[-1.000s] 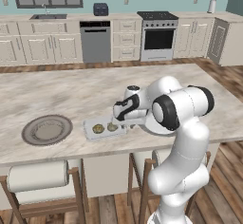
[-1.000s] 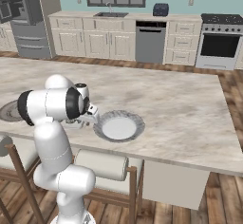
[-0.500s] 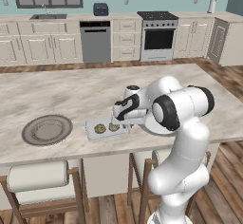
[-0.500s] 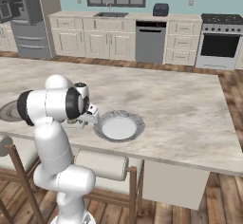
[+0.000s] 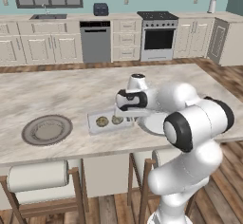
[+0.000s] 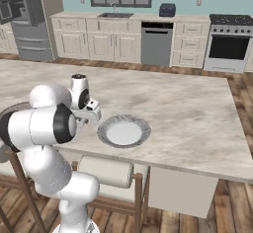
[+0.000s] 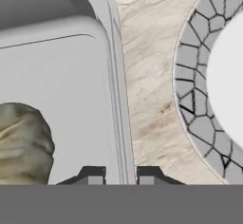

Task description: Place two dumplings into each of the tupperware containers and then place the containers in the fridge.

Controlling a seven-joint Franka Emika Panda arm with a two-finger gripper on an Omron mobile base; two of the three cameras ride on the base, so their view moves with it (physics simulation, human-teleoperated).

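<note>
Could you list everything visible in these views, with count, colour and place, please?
tupperware container: one, pale grey, just above the island counter left of the white plate.
dumplings: two, tan, inside the container.
white plate: one, white with a grey patterned rim, near the counter's front edge.
round plate: one, brownish-grey, left part of the counter.
island counter: one, beige marble.
stools: two, wooden with pale cushions, in front of the counter.
fridge: one, grey, back left.
dishwasher: one, steel, back wall.
oven: one, steel, back wall.
tool: one, dark tips, shut on the container's rim.

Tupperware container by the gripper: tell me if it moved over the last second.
Yes. The tupperware container has moved slightly between the round plate and the bowl.
</note>
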